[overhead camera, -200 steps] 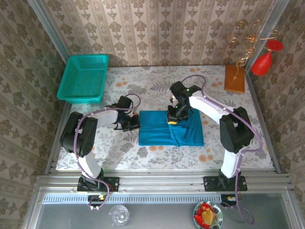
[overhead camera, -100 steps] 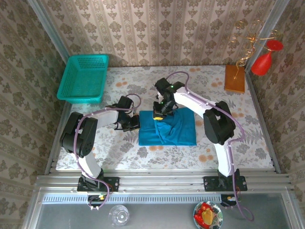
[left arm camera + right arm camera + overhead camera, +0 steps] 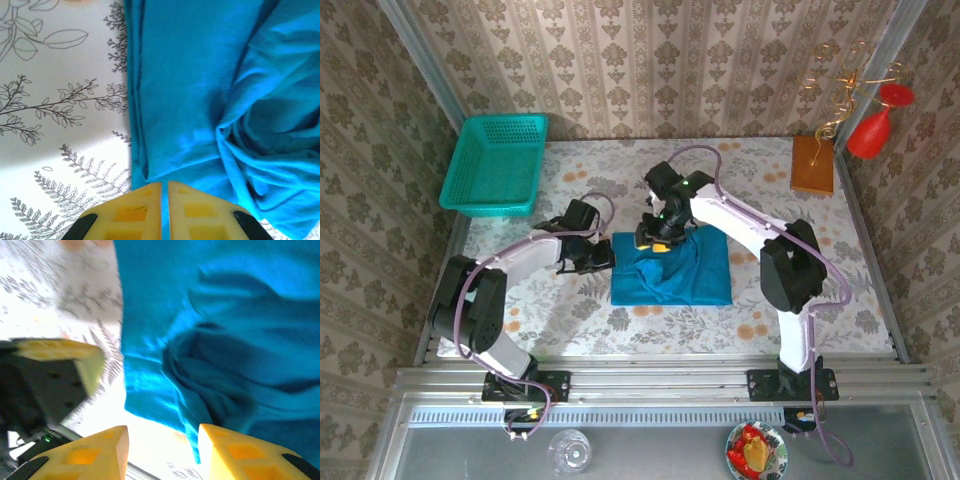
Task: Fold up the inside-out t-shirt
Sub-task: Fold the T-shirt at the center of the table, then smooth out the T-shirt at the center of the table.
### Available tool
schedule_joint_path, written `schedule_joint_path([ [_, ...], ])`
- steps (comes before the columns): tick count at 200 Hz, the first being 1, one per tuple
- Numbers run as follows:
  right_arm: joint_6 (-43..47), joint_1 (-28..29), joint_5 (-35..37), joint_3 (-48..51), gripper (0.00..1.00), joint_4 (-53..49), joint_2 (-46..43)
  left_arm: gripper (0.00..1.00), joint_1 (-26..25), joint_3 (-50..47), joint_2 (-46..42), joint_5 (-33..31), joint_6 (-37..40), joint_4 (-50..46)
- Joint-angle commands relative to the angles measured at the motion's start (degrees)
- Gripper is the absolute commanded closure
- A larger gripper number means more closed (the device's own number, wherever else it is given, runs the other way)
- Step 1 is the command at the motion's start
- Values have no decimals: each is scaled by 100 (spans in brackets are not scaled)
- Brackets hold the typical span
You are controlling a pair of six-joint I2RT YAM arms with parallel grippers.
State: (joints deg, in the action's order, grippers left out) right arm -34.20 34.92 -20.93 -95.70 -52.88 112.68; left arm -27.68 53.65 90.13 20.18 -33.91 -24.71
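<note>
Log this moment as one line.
soft blue-teal cloth t-shirt: folded, rumpled | left gripper: slightly open above its left edge | right gripper: open over it

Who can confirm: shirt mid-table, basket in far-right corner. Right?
Wrong corner. The top view shows the basket in the far-left corner; the shirt is mid-table, as you said.

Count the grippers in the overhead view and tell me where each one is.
2. The left gripper is at the t-shirt's left edge; the right gripper is over its far-left part.
</note>
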Motion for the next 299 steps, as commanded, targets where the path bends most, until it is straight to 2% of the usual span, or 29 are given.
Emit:
schedule_joint_path([
  [1,203,137,216,539,54,-244,-142,87,-2,4,-221,135,-97,-186],
  [18,203,212,18,735,53,79,-22,87,30,1,-278,117,-90,-216],
  [47,196,502,-300,477,53,384,394,87,114,-36,-410,91,-30,-334],
  [75,205,998,-1036,177,53,654,696,86,588,-245,-755,56,57,-454],
  [87,272,1154,-1435,99,53,743,748,86,684,-314,-877,79,115,-503],
  [102,321,1186,-1568,76,51,752,615,86,707,-337,-953,161,176,-542],
  [128,497,1021,-1434,140,47,677,119,85,513,-275,-858,384,254,-464],
  [146,537,718,-1059,327,47,461,-231,82,247,-111,-674,432,298,-456],
  [176,493,-18,-247,1059,47,138,-852,76,-308,346,-231,536,405,-477],
  [216,514,-817,63,2337,47,200,-1647,71,-783,1139,532,575,985,-947],
  [271,547,-960,432,3260,46,167,-1974,67,-1058,1886,1319,633,1834,-1734],
  [299,552,-984,561,3508,46,321,-1864,69,-1149,2107,1547,56,2016,-2181],
])
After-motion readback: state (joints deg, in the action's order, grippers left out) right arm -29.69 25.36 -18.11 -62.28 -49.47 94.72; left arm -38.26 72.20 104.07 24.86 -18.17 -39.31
